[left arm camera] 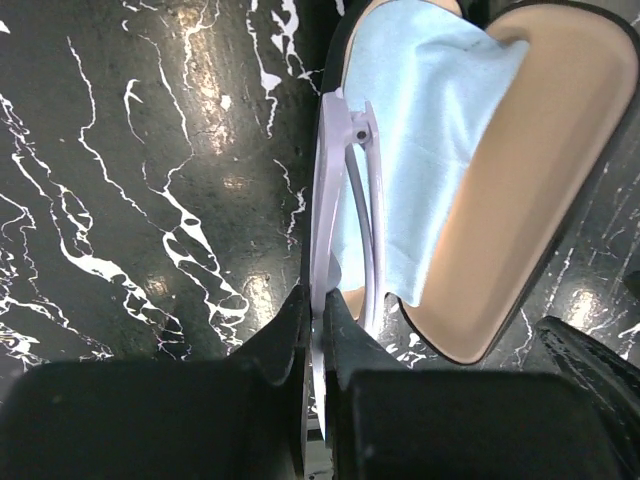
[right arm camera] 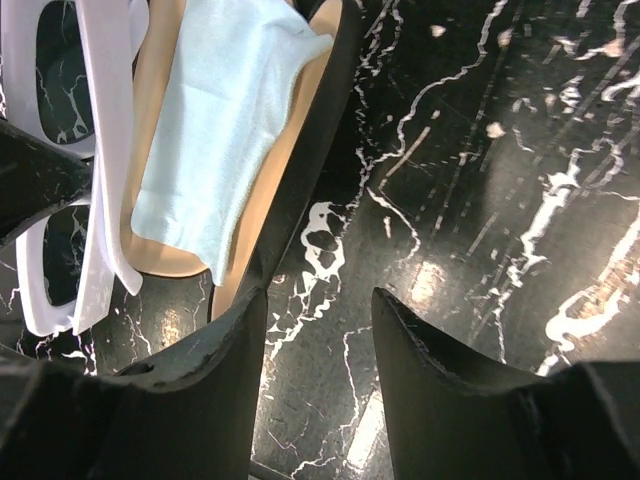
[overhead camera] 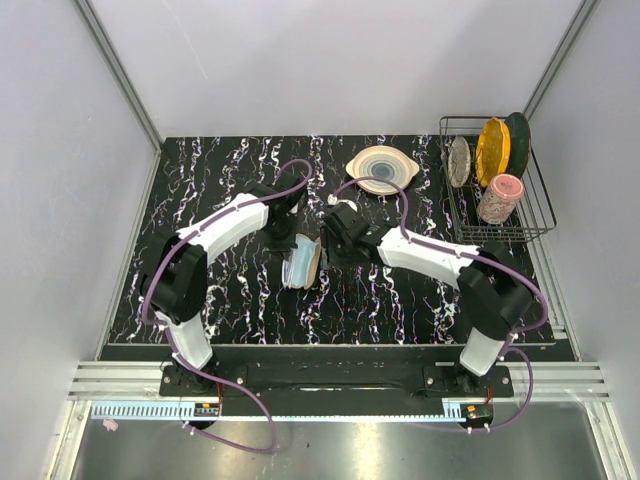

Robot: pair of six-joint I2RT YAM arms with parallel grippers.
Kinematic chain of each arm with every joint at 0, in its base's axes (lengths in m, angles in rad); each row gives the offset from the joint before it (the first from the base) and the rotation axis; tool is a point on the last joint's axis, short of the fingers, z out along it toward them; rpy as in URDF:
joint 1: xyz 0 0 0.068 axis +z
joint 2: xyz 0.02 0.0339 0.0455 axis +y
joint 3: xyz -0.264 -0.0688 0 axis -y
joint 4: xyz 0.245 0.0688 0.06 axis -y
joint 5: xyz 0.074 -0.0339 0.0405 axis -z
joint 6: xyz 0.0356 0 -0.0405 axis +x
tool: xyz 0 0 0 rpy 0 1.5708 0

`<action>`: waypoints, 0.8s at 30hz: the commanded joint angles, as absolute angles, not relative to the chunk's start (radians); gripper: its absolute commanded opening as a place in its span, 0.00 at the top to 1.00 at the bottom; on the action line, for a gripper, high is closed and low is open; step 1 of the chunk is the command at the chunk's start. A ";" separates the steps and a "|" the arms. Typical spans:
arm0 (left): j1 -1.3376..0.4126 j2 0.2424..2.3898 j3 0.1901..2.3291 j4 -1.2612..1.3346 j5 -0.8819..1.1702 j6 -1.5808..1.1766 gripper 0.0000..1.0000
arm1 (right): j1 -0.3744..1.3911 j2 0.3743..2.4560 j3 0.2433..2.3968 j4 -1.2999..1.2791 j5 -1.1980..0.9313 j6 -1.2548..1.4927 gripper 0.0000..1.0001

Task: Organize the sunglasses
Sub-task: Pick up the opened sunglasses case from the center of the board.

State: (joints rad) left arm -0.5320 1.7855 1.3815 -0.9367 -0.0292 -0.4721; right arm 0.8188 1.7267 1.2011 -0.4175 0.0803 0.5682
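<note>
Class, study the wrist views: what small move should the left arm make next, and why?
Probably ease the left gripper toward the open case and lower, laying the sunglasses on the blue cloth. Its jaws are shut on the frame, which hangs at the case's rim, not yet inside.

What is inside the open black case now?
A light blue cloth lies on the tan lining, hiding whatever is under it. The left hand holds the sunglasses at the case's edge.

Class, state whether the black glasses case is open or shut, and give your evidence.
Open: the case shows its tan lining in both wrist views, with the blue cloth lying on it.
</note>
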 commanded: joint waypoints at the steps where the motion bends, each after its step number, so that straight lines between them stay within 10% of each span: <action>1: -0.531 1.795 1.388 -0.936 -0.094 -0.486 1.00 | 0.807 1.778 1.267 -0.351 0.025 0.546 0.48; 24: -0.502 1.792 1.322 -0.877 -0.025 -0.426 1.00 | 0.802 1.871 1.370 -0.273 0.005 0.610 0.44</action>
